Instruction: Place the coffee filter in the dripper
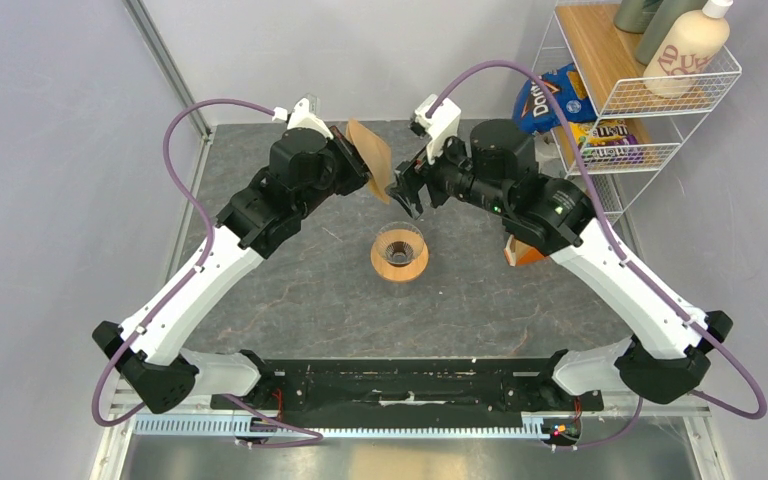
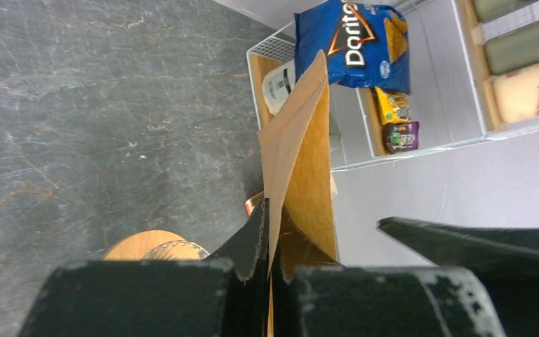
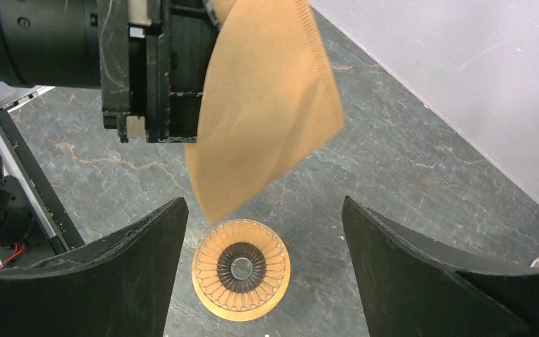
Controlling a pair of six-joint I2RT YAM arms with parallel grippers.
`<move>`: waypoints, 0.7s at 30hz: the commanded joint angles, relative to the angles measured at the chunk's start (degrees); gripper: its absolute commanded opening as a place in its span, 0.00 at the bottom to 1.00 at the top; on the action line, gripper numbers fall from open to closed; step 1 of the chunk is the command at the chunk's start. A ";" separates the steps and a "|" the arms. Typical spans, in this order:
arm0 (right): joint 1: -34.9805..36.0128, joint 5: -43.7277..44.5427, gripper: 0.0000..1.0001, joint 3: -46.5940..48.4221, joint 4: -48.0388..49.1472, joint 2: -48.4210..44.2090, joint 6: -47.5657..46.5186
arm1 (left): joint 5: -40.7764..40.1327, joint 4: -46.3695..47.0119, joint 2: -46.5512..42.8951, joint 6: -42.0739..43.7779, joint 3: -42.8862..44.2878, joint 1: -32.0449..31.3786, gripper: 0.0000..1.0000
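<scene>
Filter [image 3: 263, 105] is in the air, folded flat, pinched at one edge by the left gripper [image 2: 270, 242]. Its jaws are clamped tight on the paper and the rest of the sheet hangs free. In the top view the filter sits behind the dripper [image 1: 398, 252], not over it and clear of the rim. Dripper is upright on the table [image 1: 290, 290], empty, ribs showing. Right gripper [image 1: 403, 190] is spread wide and holds nothing. It is just beside the filter's free end and looks apart from it, though contact is hard to rule out. Risks, as I judge them:

- The filter is flat, not opened into a cone, so lowered like this it would likely lie across the rim or stand on edge.
- Thin paper could crease or buckle if pushed against the ribs.
- If the right gripper grabs and pulls, the paper could tear or slip out of the left pinch.
- Let go too high, the filter could drift and miss.
- The dripper looks light, so a finger bump could slide or tip it.
- The two wrists are close together, so they could clash.
</scene>
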 commanded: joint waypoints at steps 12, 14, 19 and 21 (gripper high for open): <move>2.93 6.70 0.83 -1.51 11.26 1.56 -2.04 | 1.25 0.76 0.22 -11.41 1.45 1.42 0.02; 3.51 5.72 0.83 -1.08 10.34 1.88 -2.29 | 1.55 0.94 0.43 -11.90 1.43 1.51 0.02; 4.08 6.56 0.81 -1.94 9.51 1.84 -3.48 | 2.27 1.54 0.64 -12.75 1.60 1.47 0.02; 4.17 8.59 0.79 -2.19 9.94 1.94 -3.95 | 2.76 1.69 0.58 -12.80 1.44 1.51 0.02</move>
